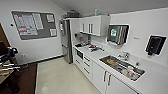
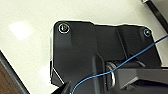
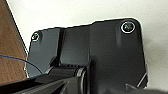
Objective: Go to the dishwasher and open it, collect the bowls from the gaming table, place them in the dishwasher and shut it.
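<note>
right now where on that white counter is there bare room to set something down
Bare patches: the counter stretch nearest the camera, right of the sink, and the strip between the sink and the clutter further along. Crowded: the sink basin itself, and the far end by the fridge under the wall cabinets.

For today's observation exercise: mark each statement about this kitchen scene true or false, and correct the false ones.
1. The sink is set into a white counter. True.
2. A notice board hangs on the left wall. True.
3. The fridge stands right beside the sink. False: it is at the counter's far end.
4. The floor by the cabinets is dark carpet. False: it is pale and smooth.
5. A wall cabinet hangs above the counter. True.
</note>
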Motion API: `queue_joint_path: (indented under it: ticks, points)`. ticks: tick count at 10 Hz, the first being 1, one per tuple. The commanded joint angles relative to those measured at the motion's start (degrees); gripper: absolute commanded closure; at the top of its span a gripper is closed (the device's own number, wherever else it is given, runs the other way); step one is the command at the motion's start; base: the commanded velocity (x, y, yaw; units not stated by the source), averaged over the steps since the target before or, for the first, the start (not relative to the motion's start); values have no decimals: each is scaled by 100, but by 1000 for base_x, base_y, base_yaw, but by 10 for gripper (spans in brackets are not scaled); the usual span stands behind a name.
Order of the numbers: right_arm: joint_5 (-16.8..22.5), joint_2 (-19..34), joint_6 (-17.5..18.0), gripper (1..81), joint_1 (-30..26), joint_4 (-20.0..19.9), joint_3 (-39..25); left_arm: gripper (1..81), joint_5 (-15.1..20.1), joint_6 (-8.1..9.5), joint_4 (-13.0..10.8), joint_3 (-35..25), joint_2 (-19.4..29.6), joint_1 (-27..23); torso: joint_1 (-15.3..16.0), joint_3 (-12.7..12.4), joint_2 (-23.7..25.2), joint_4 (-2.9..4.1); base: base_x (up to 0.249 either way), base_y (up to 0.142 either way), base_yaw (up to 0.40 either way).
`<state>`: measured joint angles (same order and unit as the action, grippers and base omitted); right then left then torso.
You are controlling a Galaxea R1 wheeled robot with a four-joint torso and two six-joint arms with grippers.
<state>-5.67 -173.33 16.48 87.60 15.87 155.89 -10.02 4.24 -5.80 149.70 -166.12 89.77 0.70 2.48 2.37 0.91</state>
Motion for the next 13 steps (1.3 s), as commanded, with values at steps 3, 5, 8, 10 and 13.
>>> queue_joint_path:
  ticks: [3, 5, 8, 10, 13]
  points:
    - [180, -47, -22, 10, -264, 13, -139, 10, 176, -46, -96, -81, 131, -227, 0, 0, 0, 0, 0, 0, 340]
    - [180, -47, -13, 10, -256, -14, -104, 10, 185, -38, -96, -81, 131, -227, 0, 0, 0, 0, 0, 0, 346]
    - [206, -73, -5, 10, -247, -32, -139, 10, 185, -46, -105, -81, 114, -227, 0, 0, 0, 0, 0, 0, 349]
    - [250, -135, -5, 10, -247, -32, -139, 10, 185, -46, -140, -81, 105, -227, 0, 0, 0, 0, 0, 0, 350]
    - [259, -222, -5, 10, -265, 4, -131, 10, 184, -46, -140, -81, 123, -227, 0, 0, 0, 0, 0, 0, 351]
